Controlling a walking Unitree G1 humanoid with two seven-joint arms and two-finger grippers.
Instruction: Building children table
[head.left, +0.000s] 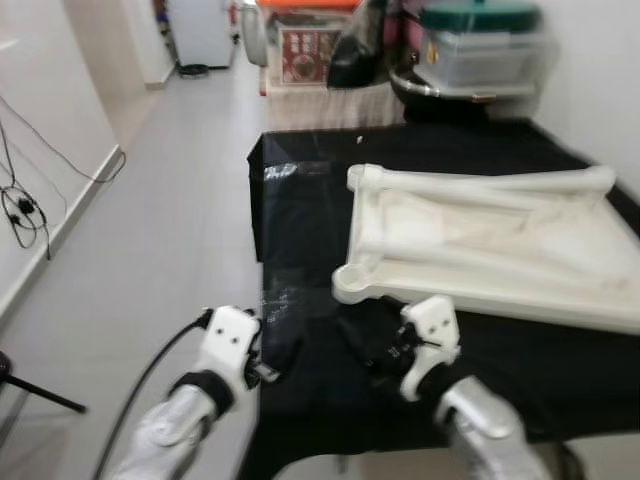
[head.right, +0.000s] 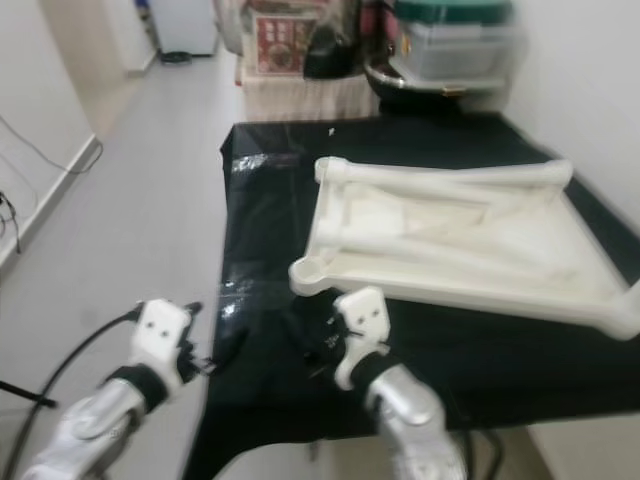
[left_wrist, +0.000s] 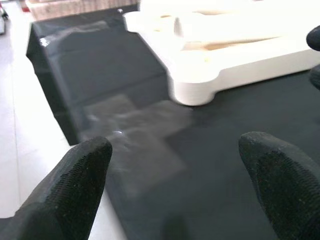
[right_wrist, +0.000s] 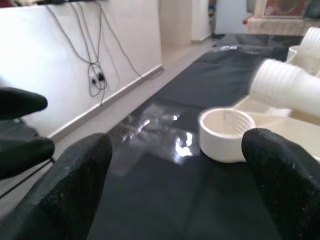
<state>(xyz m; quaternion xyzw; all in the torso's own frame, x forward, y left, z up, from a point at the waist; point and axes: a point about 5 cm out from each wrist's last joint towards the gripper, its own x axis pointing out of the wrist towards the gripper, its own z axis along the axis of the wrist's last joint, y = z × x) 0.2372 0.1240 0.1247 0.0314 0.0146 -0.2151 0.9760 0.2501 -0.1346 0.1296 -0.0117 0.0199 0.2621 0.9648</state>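
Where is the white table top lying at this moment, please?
The white table top lies upside down on the black-covered table, ahead and to the robot's right, its near corner socket just beyond the open right gripper.

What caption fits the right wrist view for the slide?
Right gripper, jaws open, hovers over the black-covered table facing the corner leg socket of the white tabletop.

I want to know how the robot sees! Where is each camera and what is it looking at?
Left eye: on the head, looking down at the tabletop on the black cloth; both arms show.
Right eye: beside it, same scene.
Left wrist: looks along the open left gripper toward the tabletop's corner socket.
Right wrist: looks along the open right gripper at that socket, a leg and the wall.
Both wrist views share the socket.
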